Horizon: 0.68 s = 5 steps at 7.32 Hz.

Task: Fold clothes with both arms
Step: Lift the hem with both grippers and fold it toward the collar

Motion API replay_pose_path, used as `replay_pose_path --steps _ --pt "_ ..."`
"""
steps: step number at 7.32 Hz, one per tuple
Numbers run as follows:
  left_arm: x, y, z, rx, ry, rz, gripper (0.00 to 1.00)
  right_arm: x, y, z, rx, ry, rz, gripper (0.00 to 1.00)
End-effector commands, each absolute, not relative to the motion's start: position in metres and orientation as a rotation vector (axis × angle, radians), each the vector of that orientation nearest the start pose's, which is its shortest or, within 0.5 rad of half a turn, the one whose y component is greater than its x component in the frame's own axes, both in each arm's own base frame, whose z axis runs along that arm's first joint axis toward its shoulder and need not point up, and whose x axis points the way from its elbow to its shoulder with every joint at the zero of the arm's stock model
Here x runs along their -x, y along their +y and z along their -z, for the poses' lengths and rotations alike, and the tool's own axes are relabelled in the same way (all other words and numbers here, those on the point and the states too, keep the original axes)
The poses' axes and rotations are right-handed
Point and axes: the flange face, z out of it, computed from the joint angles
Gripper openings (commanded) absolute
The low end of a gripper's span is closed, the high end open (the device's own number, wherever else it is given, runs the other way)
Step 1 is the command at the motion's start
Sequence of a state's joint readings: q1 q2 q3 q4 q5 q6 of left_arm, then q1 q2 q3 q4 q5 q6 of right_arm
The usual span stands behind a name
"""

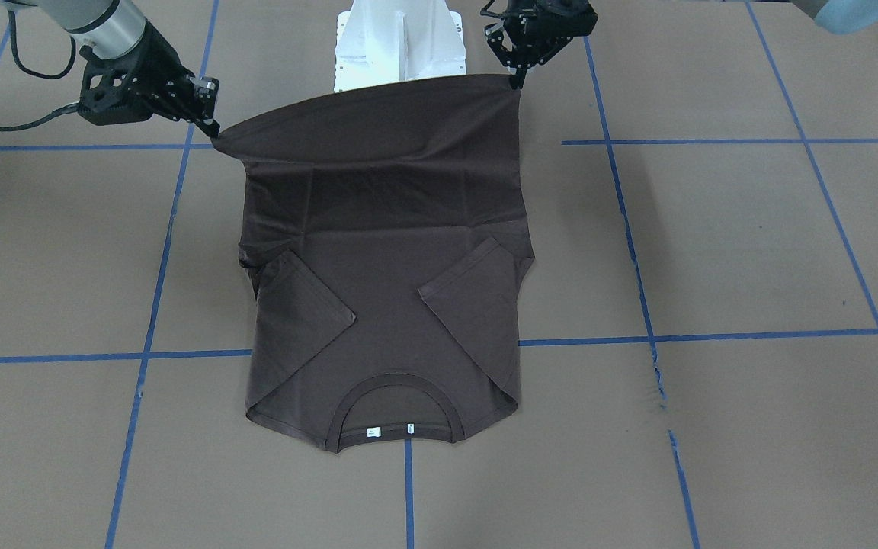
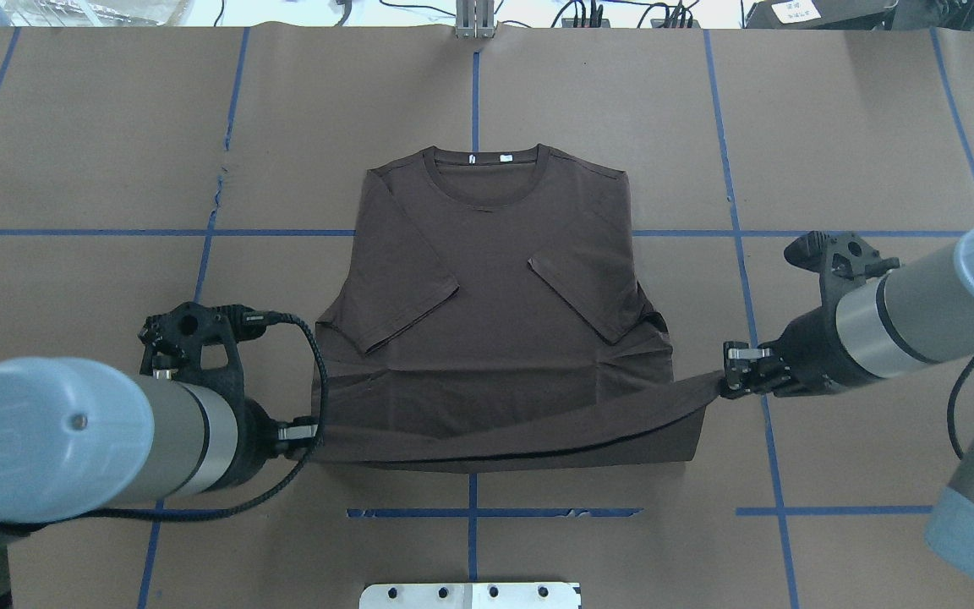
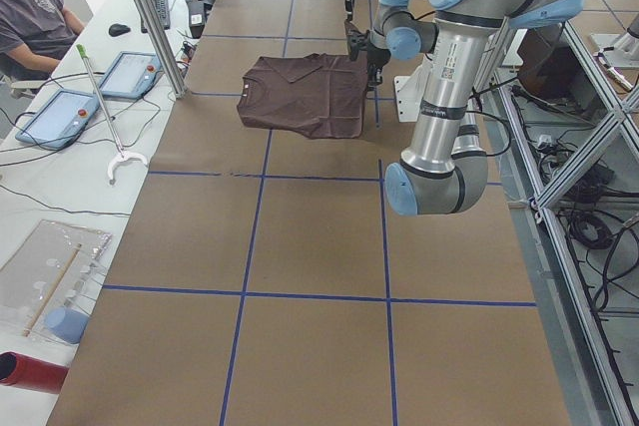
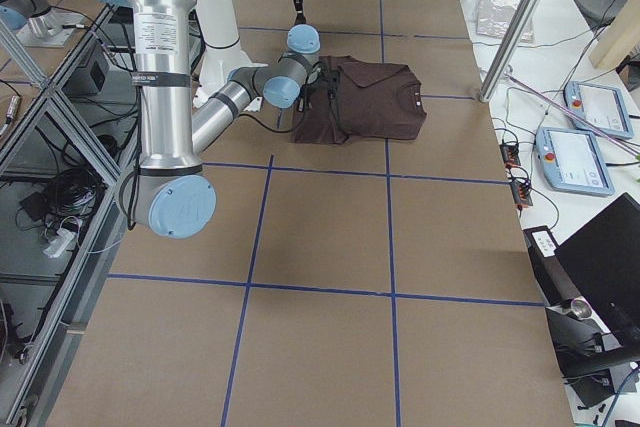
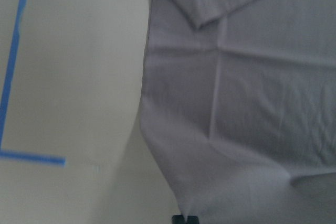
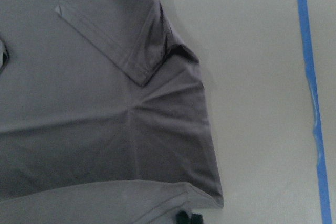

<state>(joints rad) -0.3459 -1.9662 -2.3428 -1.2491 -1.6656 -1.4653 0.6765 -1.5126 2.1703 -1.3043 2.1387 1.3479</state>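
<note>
While clenched at both hem corners by left hand (image 2: pixel 311 433) and right hand (image 2: pixel 725 381), sags softly; hold dark T-shirt (image 2: pixel 495 355) slackly.

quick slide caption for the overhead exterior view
Black two-finger left gripper and right gripper each pinch a hem corner of the dark brown short-sleeved T-shirt, holding the hem raised above the brown table.

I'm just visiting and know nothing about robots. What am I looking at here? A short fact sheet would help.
garment: dark brown T-shirt on the table
sleeves: both folded inward over the body
collar: at the end far from the robot
left hand: shut on one hem corner
right hand: shut on the other hem corner
hem: raised off the table between the two hands
</note>
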Motion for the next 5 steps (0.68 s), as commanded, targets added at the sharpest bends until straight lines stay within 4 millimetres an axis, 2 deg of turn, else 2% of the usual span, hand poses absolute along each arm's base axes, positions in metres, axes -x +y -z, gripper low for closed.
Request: replay_pose_path --steps 1,2,3,4,5 --pt "-0.389 -0.335 -0.204 -0.156 0.775 0.246 0.0 0.32 -0.43 -0.318 0.028 -1.026 -0.223 0.0" --pt "-0.393 -0.366 -0.217 -0.189 0.751 0.251 0.0 0.33 -0.453 -0.321 0.028 -1.011 -0.245 0.0" --pt "-0.405 -0.399 -0.225 -0.21 0.757 0.283 0.0 0.34 -0.481 -0.312 0.016 -1.013 -0.266 0.0" --pt "-0.419 -0.437 -0.235 -0.23 0.755 0.316 0.0 0.352 -0.513 -0.306 0.011 -1.002 -0.289 0.0" --pt "-0.438 -0.466 -0.238 -0.249 0.776 0.333 0.0 0.357 -0.54 -0.31 0.015 -0.981 -0.32 0.0"
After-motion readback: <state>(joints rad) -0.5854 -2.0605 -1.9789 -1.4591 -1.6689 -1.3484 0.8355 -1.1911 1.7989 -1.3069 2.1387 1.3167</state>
